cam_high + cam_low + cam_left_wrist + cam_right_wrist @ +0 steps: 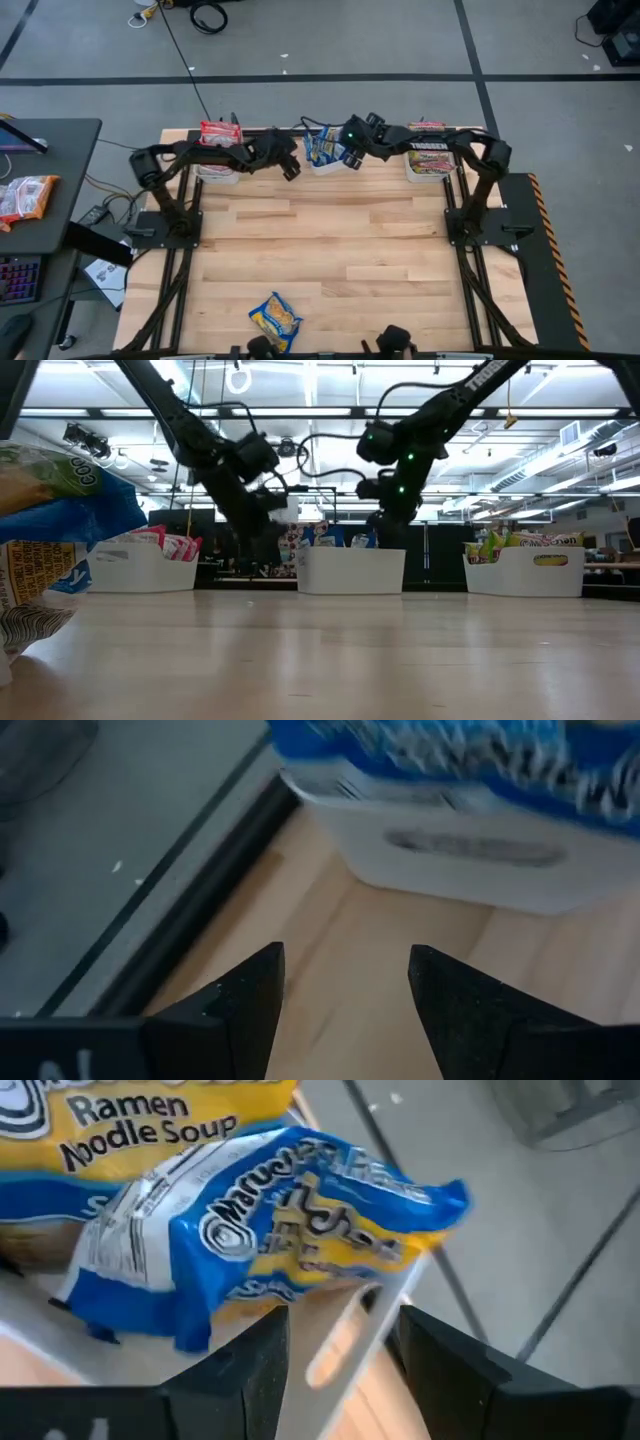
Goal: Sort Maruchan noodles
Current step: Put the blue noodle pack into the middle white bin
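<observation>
Three white bins stand along the table's far edge. The left bin (218,170) holds red-orange packets (220,133). The middle bin (325,165) holds blue-yellow packets (290,1210); one of them lies over its rim. The right bin (430,170) holds silvery-green-red packets (428,155). One more blue-yellow packet (275,318) lies flat near the table's near edge, close to the low camera (40,540). My left gripper (345,955) is open and empty, hovering just left of the middle bin (470,870). My right gripper (340,1315) is open at that bin's right side, with the overhanging packet just beyond its fingertips.
The wooden table's middle (330,240) is bare between the bins and the near packet. A dark side desk (40,190) to the left carries another packet (25,197) and a keyboard. Striped tape (550,250) runs along the table's right side.
</observation>
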{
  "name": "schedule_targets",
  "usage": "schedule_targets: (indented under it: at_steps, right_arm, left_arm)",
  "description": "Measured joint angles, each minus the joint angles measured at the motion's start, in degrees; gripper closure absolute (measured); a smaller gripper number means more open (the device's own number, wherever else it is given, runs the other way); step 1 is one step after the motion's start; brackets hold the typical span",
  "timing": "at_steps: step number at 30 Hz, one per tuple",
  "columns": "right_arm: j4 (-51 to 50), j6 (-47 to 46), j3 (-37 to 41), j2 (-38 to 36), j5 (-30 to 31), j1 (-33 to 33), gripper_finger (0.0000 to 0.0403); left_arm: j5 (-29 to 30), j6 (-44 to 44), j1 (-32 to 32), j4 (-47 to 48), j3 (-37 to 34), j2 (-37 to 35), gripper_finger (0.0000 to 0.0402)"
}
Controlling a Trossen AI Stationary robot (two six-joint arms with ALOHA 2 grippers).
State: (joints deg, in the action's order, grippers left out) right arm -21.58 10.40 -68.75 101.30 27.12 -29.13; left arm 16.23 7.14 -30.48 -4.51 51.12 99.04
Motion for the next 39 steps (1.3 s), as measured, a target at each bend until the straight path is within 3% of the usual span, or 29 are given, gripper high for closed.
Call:
schedule_targets:
  at_steps: [3,11,14,18,24,27,33,39]
  right_arm:
    - [-2.9,0.2,-3.2,2.8,-5.3,-0.9,0.021]
    - [-10.1,-5.2,-13.0,10.1,-30.1,-1.2,0.021]
    - [-10.2,-4.0,-15.6,11.0,-34.2,0.2,0.021]
    - [-14.4,-0.8,-19.0,10.7,-31.4,1.7,0.021]
    - [-29.4,2.3,-25.1,10.0,-21.8,1.9,0.021]
    - [-29.6,3.3,-25.4,10.0,-18.3,0.7,0.021]
    - [-29.3,2.5,-25.2,14.6,-17.3,-2.5,0.0219]
    - [-27.6,2.8,-25.5,21.4,-16.6,-2.1,0.0224]
  left_arm:
    - [-0.2,0.0,0.3,-3.2,0.0,4.0,0.0182]
    - [-0.5,0.4,0.4,-11.0,0.0,8.6,0.0182]
    - [-0.5,2.6,0.7,-10.4,0.0,8.6,0.0182]
    - [1.2,4.1,0.8,-7.3,0.0,8.6,0.0182]
    - [4.5,6.0,0.6,-4.3,0.0,8.6,0.0182]
    - [4.5,6.0,0.6,-6.0,0.0,8.6,0.0182]
    - [4.2,6.2,0.7,-12.0,0.0,8.6,0.0182]
    - [-0.3,5.2,0.8,-15.9,0.0,8.6,0.0182]
